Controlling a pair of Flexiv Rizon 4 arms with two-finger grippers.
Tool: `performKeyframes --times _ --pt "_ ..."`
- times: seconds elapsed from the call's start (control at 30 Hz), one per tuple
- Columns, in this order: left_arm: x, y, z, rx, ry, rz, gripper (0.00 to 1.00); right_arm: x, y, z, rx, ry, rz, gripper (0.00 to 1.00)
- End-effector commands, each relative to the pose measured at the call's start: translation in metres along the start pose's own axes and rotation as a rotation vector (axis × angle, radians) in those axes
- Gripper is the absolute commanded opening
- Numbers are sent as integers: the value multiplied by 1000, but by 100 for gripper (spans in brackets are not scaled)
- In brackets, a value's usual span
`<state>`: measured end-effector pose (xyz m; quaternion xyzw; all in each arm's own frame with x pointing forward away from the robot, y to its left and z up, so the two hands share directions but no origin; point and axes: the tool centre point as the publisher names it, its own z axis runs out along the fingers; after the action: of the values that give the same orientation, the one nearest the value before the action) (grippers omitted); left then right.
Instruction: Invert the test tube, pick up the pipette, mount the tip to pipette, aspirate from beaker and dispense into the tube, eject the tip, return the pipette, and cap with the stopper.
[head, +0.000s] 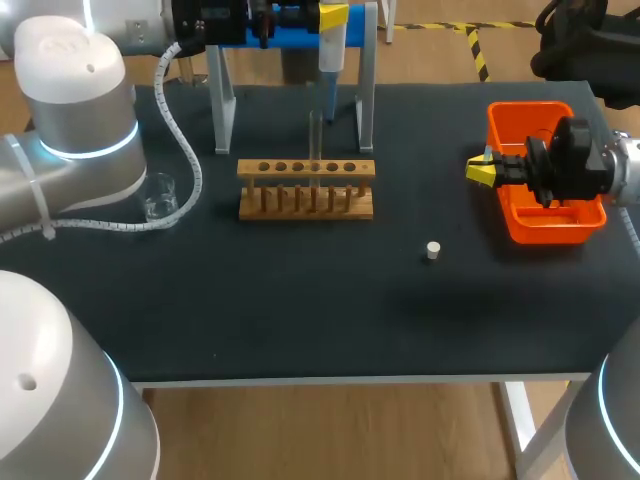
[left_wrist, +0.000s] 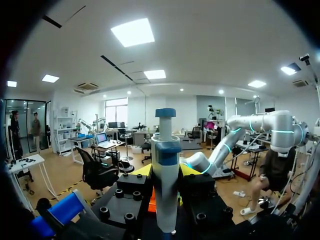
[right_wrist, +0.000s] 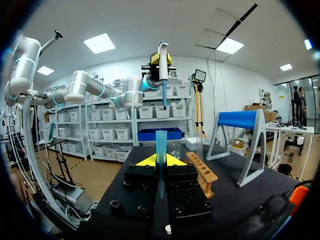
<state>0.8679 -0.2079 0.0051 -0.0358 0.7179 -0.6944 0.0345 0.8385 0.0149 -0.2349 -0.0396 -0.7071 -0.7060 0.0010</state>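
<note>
Left gripper (head: 335, 15) clamped on pipette (head: 330, 48): pale body, blue collar and plunger cap, upright by blue-barred stand (head: 290, 35), 12 o'clock of wooden rack (head: 305, 190). Right gripper (head: 480, 172) pinches translucent blue tip (right_wrist: 160, 142) upright, at orange bin (head: 545, 235) rim, 3 o'clock of rack. Clear test tube (head: 315, 150) stands in rack; glass beaker (head: 158, 195) at 9 o'clock; white stopper (head: 432, 250) at 4 o'clock on table (head: 300, 310)

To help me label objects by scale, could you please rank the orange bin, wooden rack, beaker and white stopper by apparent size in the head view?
1. orange bin, largest in area
2. wooden rack, slightly wider but much shallower
3. beaker, far smaller
4. white stopper, smallest
</note>
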Motion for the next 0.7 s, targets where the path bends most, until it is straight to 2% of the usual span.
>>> performKeyframes --times 0.03,0.33,0.47,0.7 --pt "1 0 0 4 -1 1 0 1 0 -1 2 0 0 0" --pt "1 0 0 4 -1 1 0 1 0 -1 2 0 0 0" --pt "1 0 0 4 -1 1 0 -6 1 15 3 -9 -4 0" --pt "1 0 0 4 -1 1 0 -4 4 49 -5 5 -18 0"
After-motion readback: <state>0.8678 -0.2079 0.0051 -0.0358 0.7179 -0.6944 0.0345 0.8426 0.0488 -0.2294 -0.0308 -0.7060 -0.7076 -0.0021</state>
